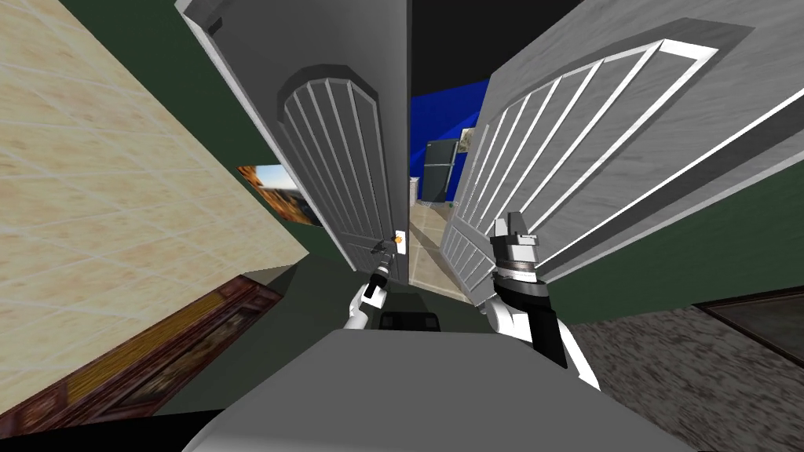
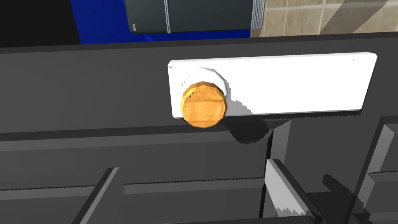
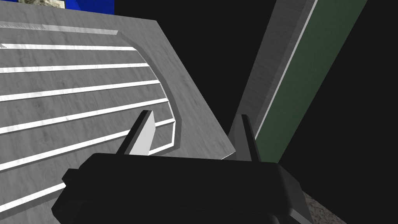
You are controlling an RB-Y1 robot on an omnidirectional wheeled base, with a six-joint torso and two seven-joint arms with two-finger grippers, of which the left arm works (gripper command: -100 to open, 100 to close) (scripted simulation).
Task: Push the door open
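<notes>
left gripper [image 2: 190, 168], fingers [image 2: 289, 186] wide, aims at the orange knob [image 2: 204, 104] to push the door [image 2: 77, 97]; right gripper [image 3: 194, 115], 3 o'clock, wide too.

Left door [image 1: 338, 157], right door [image 1: 565, 141]: narrow gap between

- No txt, nos. or signs you can read anywhere.
- White plate [image 2: 291, 85] behind knob [image 2: 204, 104] on door [image 2: 77, 89]: blank.
- Wall pic [image 1: 275, 187]: too blurry for you to read any lettering.
</notes>
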